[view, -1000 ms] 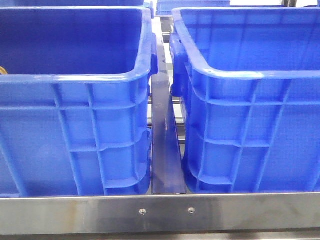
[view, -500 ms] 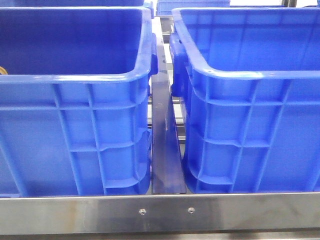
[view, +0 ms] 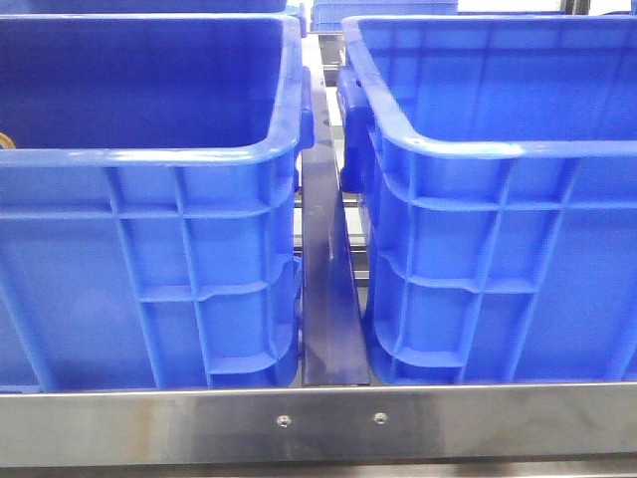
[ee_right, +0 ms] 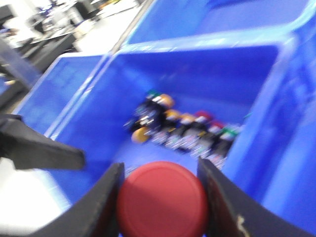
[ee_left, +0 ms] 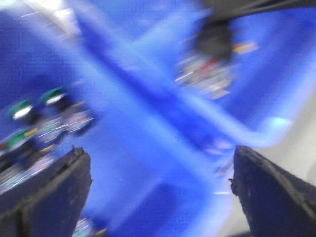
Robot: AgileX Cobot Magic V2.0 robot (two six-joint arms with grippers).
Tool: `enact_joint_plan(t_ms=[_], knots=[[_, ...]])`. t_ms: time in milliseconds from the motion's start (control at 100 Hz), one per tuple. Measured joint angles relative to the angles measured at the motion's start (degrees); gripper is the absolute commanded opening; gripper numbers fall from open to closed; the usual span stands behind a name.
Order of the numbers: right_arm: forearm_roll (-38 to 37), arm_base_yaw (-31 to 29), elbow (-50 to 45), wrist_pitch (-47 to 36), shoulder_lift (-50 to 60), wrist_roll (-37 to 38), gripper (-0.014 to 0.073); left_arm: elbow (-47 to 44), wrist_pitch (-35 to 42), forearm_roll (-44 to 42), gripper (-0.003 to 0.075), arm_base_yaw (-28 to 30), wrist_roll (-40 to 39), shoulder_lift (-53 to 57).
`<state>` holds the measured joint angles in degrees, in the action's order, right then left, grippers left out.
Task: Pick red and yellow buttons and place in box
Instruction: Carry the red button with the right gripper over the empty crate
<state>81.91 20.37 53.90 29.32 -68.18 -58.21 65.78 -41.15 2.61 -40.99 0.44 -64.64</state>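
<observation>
Two blue crates [view: 149,249] fill the metal bench [view: 318,423], and our right gripper [ee_right: 160,197] pinches the red button [ee_right: 162,200] above one while the left gripper [ee_left: 158,192] gapes empty, so jolts could shake it loose.

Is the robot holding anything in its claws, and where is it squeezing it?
The right gripper squeezes the red button by its round sides. The left gripper is open, holding nothing.

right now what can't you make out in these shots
- Front view: near walls of both crates hide their floors; neither arm shows.
- Left wrist view: motion blur smears the parts under the open left end effector.
- Right wrist view: red button cut off by the frame edge.
</observation>
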Motion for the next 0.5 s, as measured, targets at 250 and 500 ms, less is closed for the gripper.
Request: enact_joint_plan(t_ms=[250,500], knots=[[0.11,0.0,0.0,-7.37,0.0,-5.29,0.0166,-9.04,2.9,-0.29,0.0545,17.69,-1.11,7.39],[1.02,0.0,0.0,-18.61,0.0,-11.53,0.0166,-19.02,7.9,-0.54,0.0545,33.65,-1.25,19.23]])
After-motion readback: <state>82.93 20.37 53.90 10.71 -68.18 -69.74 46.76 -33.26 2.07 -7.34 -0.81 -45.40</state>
